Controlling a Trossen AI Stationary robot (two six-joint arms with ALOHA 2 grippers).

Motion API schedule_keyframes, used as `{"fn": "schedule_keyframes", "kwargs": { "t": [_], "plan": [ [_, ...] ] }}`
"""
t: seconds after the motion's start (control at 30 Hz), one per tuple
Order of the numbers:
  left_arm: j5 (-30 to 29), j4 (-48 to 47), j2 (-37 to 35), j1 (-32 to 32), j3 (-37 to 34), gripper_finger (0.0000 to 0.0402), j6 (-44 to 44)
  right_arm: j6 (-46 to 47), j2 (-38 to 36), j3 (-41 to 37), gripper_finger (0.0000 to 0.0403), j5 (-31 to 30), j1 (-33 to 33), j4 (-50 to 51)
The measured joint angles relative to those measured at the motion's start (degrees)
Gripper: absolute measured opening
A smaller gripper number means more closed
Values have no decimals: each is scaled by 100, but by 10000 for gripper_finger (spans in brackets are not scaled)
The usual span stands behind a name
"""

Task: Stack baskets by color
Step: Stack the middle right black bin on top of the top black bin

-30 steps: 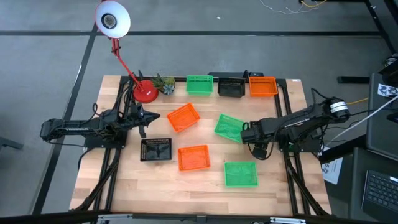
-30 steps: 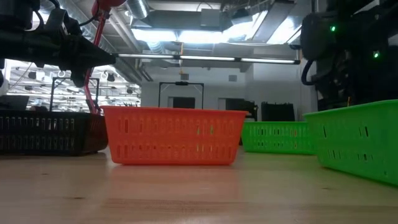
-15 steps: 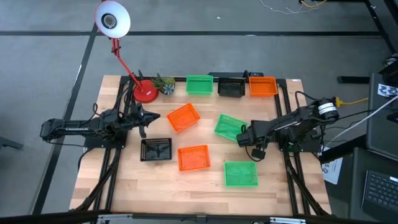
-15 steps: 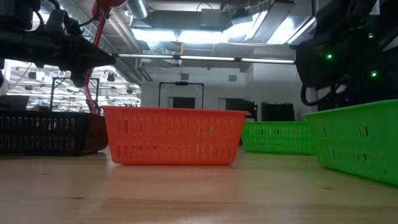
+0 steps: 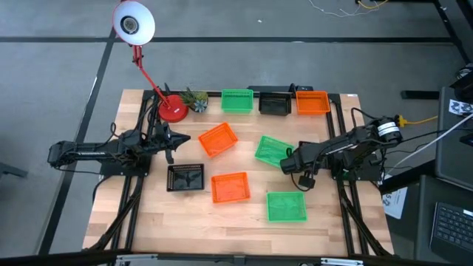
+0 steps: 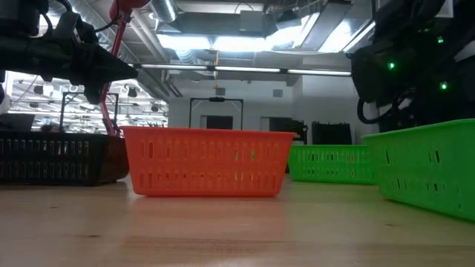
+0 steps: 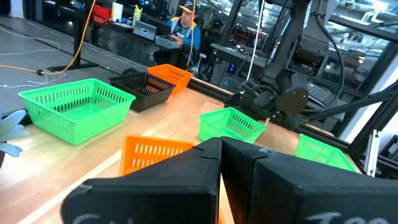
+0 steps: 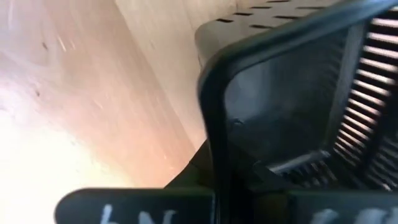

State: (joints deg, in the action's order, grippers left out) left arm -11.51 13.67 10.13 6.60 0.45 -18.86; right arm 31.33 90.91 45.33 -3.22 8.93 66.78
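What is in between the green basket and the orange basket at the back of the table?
A black basket sits between the back green basket and the back orange basket. The high view shows all three in a row.

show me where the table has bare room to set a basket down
Bare wood lies along the near edge left of the front green basket, below the black basket and the near orange basket. The back row is crowded: lamp base, plant and three baskets side by side.
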Motion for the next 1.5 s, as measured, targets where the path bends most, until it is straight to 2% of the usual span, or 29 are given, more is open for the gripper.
{"fn": "schedule_keyframes", "kwargs": {
  "t": [0.3,0.4,0.53,0.7,0.83,1.0,1.17,1.33,1.5],
  "plan": [
    [0,-37,0,-1,1,0,1,90,4,1368,0,-539,0,1743],
    [0,-37,0,1,1,0,1,84,4,1898,0,-1153,0,2180],
    [0,-37,-1,0,1,0,0,-68,2,2525,0,-2040,-66,2173],
    [0,-35,-1,0,1,0,1,-771,0,3036,0,-2733,-368,1508],
    [0,-35,0,-1,0,0,-1,-1873,-2,3168,0,-3031,-800,257],
    [0,-35,-1,-1,1,0,-1,-3576,69,3122,0,-3009,-1471,-1355],
    [0,-35,0,-1,1,0,-1,-4958,402,3116,0,-2916,-2273,-2068],
    [0,-35,-2,1,-1,0,90,-5505,868,3109,0,-2511,-3084,-2319],
    [-2,-35,-2,-1,0,0,143,-5708,1142,3107,0,-2321,-3518,-2377]
  ]
}}
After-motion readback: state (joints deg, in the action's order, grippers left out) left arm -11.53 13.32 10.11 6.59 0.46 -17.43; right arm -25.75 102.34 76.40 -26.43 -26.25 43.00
